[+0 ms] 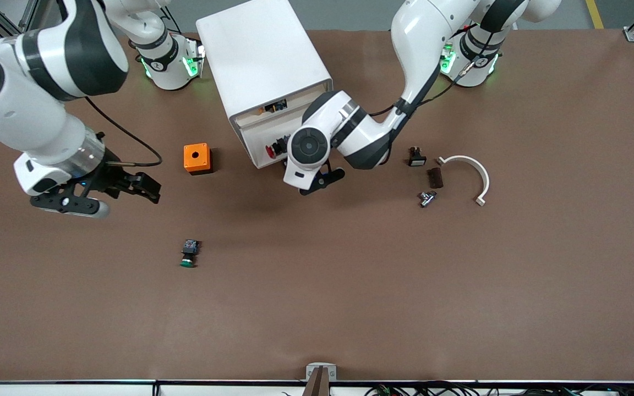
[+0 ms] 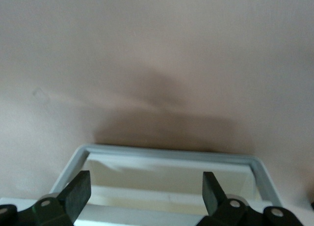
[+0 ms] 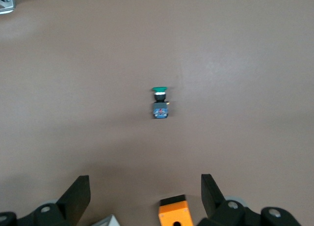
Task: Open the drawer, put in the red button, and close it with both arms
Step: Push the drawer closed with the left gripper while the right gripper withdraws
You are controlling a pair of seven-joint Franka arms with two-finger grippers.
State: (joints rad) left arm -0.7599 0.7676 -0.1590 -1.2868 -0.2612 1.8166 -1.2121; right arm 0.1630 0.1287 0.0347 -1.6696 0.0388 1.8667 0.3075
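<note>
The white cabinet [image 1: 262, 60] stands near the arms' bases. Its second drawer [image 1: 253, 140] holds the red button [image 1: 271, 149], red cap and black body showing at its front. My left gripper [image 1: 322, 180] is at the drawer's front, open and empty. In the left wrist view its fingers [image 2: 78, 194] stand wide apart over the drawer's grey-white rim [image 2: 167, 153]; the button is hidden there. My right gripper [image 1: 121, 195] is open and empty in the air, toward the right arm's end of the table. In the right wrist view its fingers [image 3: 78, 196] are spread.
An orange box with a hole [image 1: 197, 158] [image 3: 174, 213] sits beside the cabinet. A green-capped button [image 1: 189, 254] [image 3: 159, 103] lies nearer the front camera. Toward the left arm's end lie a black part [image 1: 416, 158], a brown block [image 1: 435, 177], a metal piece [image 1: 427, 198] and a white curved strip [image 1: 468, 170].
</note>
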